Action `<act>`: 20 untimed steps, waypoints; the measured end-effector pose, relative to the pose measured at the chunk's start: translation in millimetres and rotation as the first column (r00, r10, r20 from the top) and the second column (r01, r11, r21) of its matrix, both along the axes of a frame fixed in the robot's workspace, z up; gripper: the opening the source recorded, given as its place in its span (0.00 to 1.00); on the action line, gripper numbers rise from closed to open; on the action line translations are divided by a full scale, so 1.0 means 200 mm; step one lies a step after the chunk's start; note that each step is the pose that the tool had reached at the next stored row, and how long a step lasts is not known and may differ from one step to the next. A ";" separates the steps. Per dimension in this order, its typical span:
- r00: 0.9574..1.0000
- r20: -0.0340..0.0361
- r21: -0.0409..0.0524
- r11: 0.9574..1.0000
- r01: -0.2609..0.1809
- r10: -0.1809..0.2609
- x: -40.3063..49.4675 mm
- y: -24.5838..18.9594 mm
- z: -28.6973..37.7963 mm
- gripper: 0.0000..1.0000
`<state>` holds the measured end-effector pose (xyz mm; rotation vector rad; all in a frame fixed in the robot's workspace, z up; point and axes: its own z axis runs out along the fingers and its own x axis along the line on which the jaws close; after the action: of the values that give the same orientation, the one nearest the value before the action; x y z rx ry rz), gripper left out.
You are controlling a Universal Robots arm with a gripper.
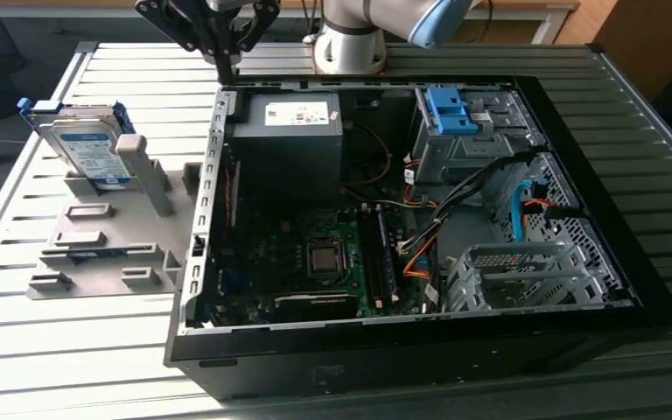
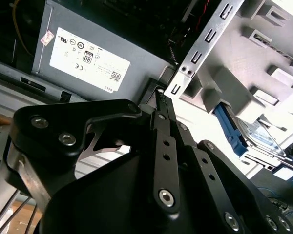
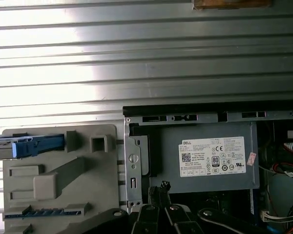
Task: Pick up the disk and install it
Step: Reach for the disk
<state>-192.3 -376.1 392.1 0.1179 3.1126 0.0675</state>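
One hand: my gripper (image 1: 230,70) hangs over the far rim of the open computer case (image 1: 651,297), at the corner nearest the power supply (image 1: 295,131).
Hand state: clenched on nothing. In the second wrist view my fingertips (image 2: 161,100) meet at a point with no gap between them.
Disk: the disk (image 1: 88,149) stands on edge in the grey stand (image 1: 115,254), leaning back a little, with its white-and-blue label facing the exterior camera and its blue frame round the edges.
Disk from my wrist: in the first wrist view I see it edge-on, at the far corner of the stand.
Disk and hand: well apart. It lies toward the exterior view's left of the case, and I am not touching it.
Case: lies on its side with the lid off and the board and cables bare. A blue clip (image 1: 447,109) sits in the drive bay at the far corner, on the exterior view's right.
Table: the slatted metal table (image 1: 80,350) bears both the case and the stand, side by side.
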 end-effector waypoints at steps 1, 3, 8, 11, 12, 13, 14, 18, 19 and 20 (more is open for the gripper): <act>1.000 0.000 0.000 1.000 0.000 0.000 -0.003 0.004 0.000 0.11; 1.000 0.000 0.000 1.000 0.000 0.000 -0.006 0.008 0.000 0.11; 1.000 0.000 0.000 1.000 0.000 0.000 -0.007 0.009 0.000 0.11; 1.000 0.000 0.000 1.000 0.000 0.000 -0.013 0.011 0.000 0.11; 1.000 0.000 0.000 1.000 0.000 0.000 -0.017 0.011 0.000 0.11; 1.000 0.000 0.000 1.000 0.000 0.000 -0.020 0.012 0.000 0.11; 1.000 0.000 0.000 1.000 0.000 0.000 -0.023 0.014 0.000 0.11; 1.000 0.000 0.000 1.000 0.000 0.000 -0.031 0.017 0.000 0.11; 1.000 0.000 0.000 1.000 0.000 0.000 -0.031 0.017 0.000 0.11; 1.000 0.000 0.000 1.000 0.000 0.000 -0.031 0.017 0.000 0.11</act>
<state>-198.5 -372.7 392.0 0.1177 3.1125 0.0676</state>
